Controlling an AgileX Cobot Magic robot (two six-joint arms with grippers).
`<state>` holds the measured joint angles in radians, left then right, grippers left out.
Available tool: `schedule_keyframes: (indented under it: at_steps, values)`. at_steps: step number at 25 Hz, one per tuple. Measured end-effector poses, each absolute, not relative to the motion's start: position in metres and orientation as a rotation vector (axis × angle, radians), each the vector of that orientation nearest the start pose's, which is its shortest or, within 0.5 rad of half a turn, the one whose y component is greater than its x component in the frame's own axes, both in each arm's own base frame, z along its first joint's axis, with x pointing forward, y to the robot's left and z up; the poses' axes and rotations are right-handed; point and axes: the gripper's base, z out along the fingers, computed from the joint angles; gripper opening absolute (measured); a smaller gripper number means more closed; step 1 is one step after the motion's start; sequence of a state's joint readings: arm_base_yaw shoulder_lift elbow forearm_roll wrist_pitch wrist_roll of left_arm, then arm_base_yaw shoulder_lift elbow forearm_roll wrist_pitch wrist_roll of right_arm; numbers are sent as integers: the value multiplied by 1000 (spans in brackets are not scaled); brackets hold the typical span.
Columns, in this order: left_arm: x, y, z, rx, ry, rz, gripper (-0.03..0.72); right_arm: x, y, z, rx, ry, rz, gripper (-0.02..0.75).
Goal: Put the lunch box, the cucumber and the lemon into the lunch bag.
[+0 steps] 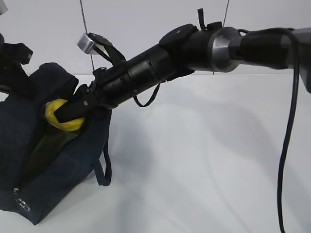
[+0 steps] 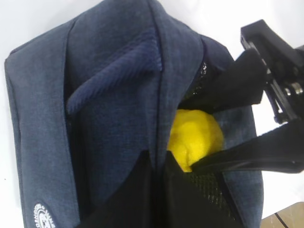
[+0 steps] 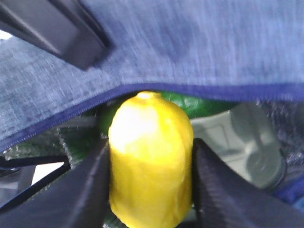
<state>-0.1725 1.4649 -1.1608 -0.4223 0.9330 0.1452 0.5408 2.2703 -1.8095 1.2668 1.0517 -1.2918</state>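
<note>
Holding lemon [image 3: 151, 161] in right tool [image 3: 149, 190], lunch bag [image 1: 43, 170] mouth, cucumber [image 3: 199, 105] inside

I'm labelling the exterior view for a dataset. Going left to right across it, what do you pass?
Lunch bag → lemon, held in the right gripper at the bag's opening → the right arm stretching away to the right → its hanging black cable.

Lunch bag [image 1: 53, 160] mouth crowded: lemon [image 1: 60, 115] between right gripper [image 3: 151, 190] jaws, fabric flap [image 3: 190, 52] overhead, cucumber [image 3: 199, 105] and lunch box [image 3: 237, 137] beneath.
</note>
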Motion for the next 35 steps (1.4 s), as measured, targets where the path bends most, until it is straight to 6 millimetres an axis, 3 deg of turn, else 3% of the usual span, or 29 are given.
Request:
schedule_keyframes:
  at_steps: [8, 15, 20, 24, 29, 35]
  values:
    - [286, -81, 298, 198, 2680, -540, -7, 379, 315, 205, -1330, 1844, 1272, 477]
    - [286, -81, 298, 205, 2679, -541, -7, 376, 316, 212, -1393, 1802, 1310, 486]
    - [286, -81, 298, 205, 2679, -541, -7, 375, 314, 222, -1533, 1800, 1242, 486]
    - [286, -81, 298, 205, 2679, -541, -7, 380, 307, 237, -1605, 1934, 1074, 486]
    - [286, -81, 298, 207, 2679, -541, -7, 388, 298, 273, -1512, 2097, 867, 486]
    - [286, -81, 298, 207, 2677, -540, -7, 395, 289, 277, -1263, 2374, 744, 486]
